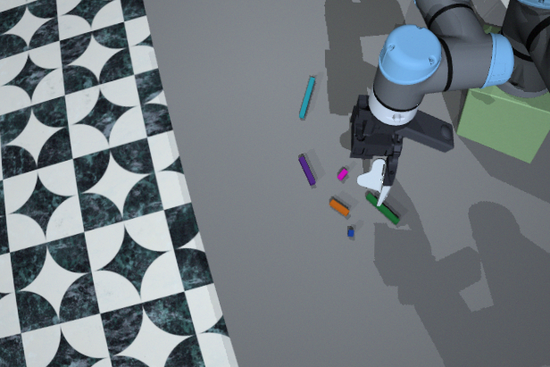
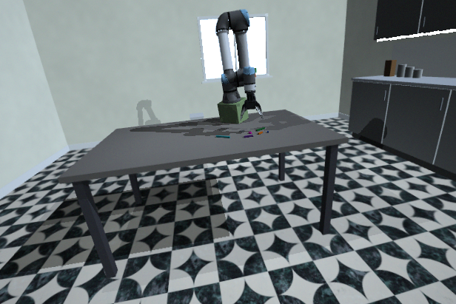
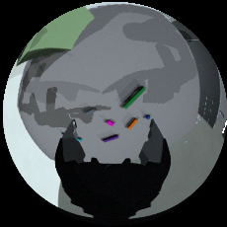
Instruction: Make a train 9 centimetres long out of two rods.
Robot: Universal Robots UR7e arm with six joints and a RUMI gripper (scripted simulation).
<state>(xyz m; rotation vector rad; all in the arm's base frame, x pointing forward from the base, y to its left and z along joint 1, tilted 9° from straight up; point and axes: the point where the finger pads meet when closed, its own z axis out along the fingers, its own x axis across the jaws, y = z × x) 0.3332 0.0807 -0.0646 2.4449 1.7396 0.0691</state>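
Note:
My gripper (image 1: 376,188) (image 2: 252,117) (image 3: 113,119) is open and empty, above the table. In the top view a fingertip overlaps the green rod (image 1: 387,212) (image 2: 260,129) (image 3: 134,97). An orange rod (image 1: 339,207) (image 2: 260,133) (image 3: 131,122) lies apart from it, with a tiny blue rod (image 1: 351,232) (image 2: 267,132) (image 3: 147,117) nearby. A short magenta rod (image 1: 342,174) (image 3: 110,122) and a purple rod (image 1: 307,170) (image 2: 248,136) (image 3: 110,138) lie separately. A turquoise rod (image 1: 307,97) (image 2: 223,136) is farther off. A small grey rod (image 3: 89,110) shows in the wrist view. No rods touch.
The green base block (image 1: 502,126) (image 2: 226,112) (image 3: 64,30) stands under the arm at the table's back. The table (image 1: 250,204) (image 2: 148,151) has a long edge beside the tiled floor in the top view. Arm shadows cross it.

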